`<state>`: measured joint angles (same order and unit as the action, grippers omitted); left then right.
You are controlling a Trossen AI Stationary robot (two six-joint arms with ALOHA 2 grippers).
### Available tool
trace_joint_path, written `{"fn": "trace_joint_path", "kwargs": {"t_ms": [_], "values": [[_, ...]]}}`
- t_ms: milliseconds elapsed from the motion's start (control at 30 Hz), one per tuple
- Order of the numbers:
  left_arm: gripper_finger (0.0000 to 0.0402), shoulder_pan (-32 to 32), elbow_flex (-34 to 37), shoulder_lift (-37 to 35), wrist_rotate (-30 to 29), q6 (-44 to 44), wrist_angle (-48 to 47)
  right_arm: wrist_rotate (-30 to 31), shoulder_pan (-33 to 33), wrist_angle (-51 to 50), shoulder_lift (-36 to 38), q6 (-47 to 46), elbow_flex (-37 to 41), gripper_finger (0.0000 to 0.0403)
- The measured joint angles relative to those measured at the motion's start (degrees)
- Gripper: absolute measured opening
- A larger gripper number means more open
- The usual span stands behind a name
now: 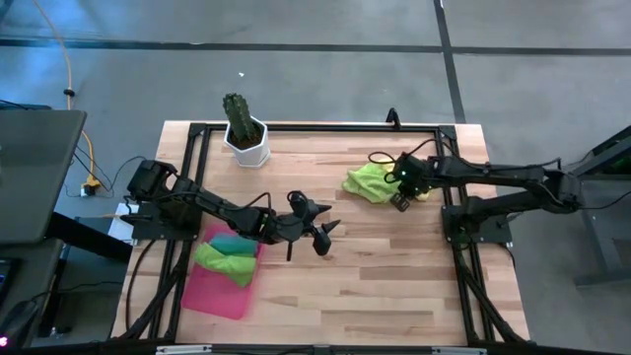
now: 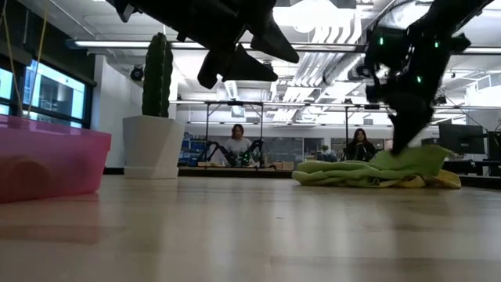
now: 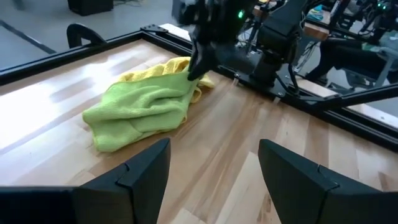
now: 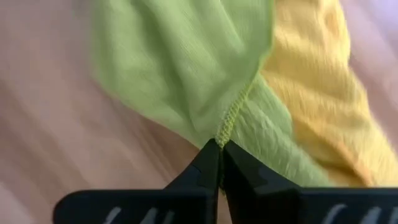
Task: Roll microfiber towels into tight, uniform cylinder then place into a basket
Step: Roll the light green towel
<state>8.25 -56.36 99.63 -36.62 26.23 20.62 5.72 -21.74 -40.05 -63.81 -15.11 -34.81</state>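
Note:
A crumpled lime green towel (image 1: 367, 181) lies on the table's far right part, partly on top of a yellow towel (image 4: 317, 87). My right gripper (image 1: 400, 201) stands over the lime towel's right side, shut on it. My left gripper (image 1: 320, 234) hovers open above the table's middle, its fingers (image 3: 146, 174) pointing toward the lime towel (image 3: 143, 109) with nothing between them. The pink basket (image 1: 219, 291) lies at the near left, with a teal towel (image 1: 235, 243) and a green towel (image 1: 224, 262) in its far end. My right gripper pinches the lime green towel's stitched edge (image 4: 227, 124) between its two fingertips (image 4: 208, 165). The fingers come from above, pointing steeply down. The towel lies slack and crumpled on the table and on the yellow towel (image 2: 446, 180).
A white pot with a cactus (image 1: 245, 138) stands at the far left. A black frame (image 1: 315, 127) runs along the table's edges. Bare wood (image 1: 375, 276) spreads across the middle and near right. People sit in the room beyond the table.

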Motion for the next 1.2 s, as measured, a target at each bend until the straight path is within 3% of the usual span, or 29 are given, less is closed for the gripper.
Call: {"fn": "trace_joint_path", "kwargs": {"t_ms": [233, 533, 633, 900, 1200], "values": [[0.0234, 0.0, 0.0, 0.0, 0.0, -4.2, 0.2, -1.4, 5.3, 0.6, 3.7, 9.1, -8.3, 0.0002], [0.0234, -2.3, 0.0, 0.0, 0.4, -17.8, 3.3, -18.8, 13.1, 0.4, 3.8, 26.7, -14.8, 0.0001], [0.0234, -3.7, 0.0, 0.0, 3.8, -23.0, 7.0, -21.8, 16.2, 0.2, 3.8, 31.2, -16.3, 0.0001], [0.0234, -6.5, 0.0, 0.0, 21.4, -32.9, 20.9, -22.8, 22.7, -0.5, 3.8, 42.5, -20.9, 0.0000], [0.0234, -7.3, 0.0, 0.0, 27.9, -30.9, 26.0, -28.2, 29.2, -0.9, 3.8, 58.2, -26.0, 0.0000]]}}
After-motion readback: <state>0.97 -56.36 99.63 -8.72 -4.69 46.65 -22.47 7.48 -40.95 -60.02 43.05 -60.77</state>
